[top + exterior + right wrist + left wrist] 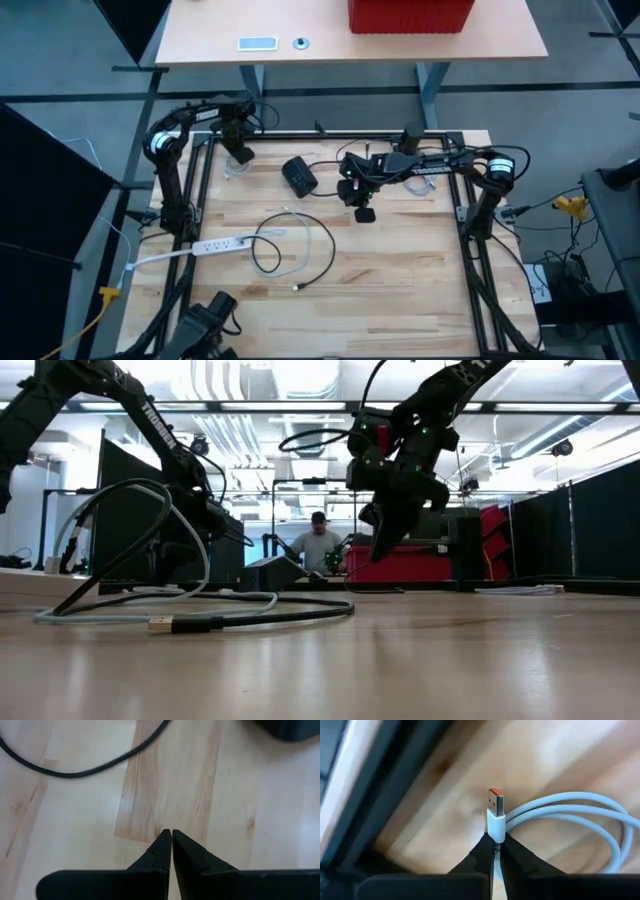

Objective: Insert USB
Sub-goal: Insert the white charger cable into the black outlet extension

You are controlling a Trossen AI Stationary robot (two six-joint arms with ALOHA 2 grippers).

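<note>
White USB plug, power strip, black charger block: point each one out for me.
white USB plug (496,815): left wrist view, on its white housing, pinched by the left gripper (496,841).
power strip (222,243): high view, mid-body.
black charger block (299,176): high view, top face.
</note>
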